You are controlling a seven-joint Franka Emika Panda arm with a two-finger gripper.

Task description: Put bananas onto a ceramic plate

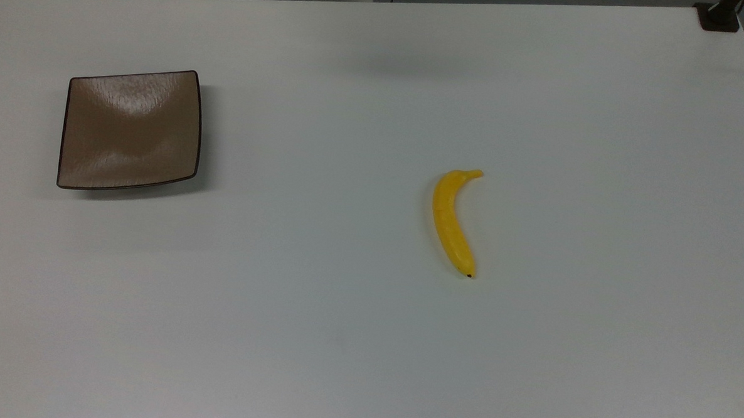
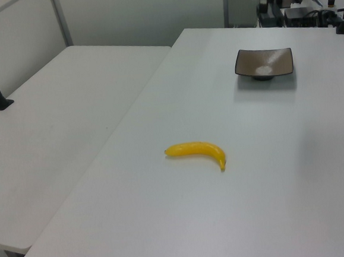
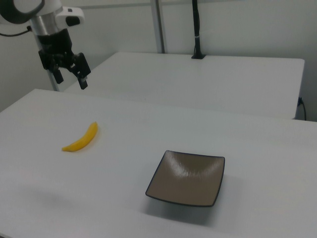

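On the white surface (image 1: 342,327), one banana (image 1: 452,220) and one brown plate (image 1: 130,129) are lying well apart; one gripper (image 3: 71,78) is hanging above, fingers spread open.

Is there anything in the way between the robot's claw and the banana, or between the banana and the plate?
Nothing visible blocks either path. The gripper hangs open in the air above the white table, with free space down to the banana. Between the banana and the ceramic plate lies just bare tabletop.

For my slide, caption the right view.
Open gripper hangs above banana on white table; empty plate waits apart.
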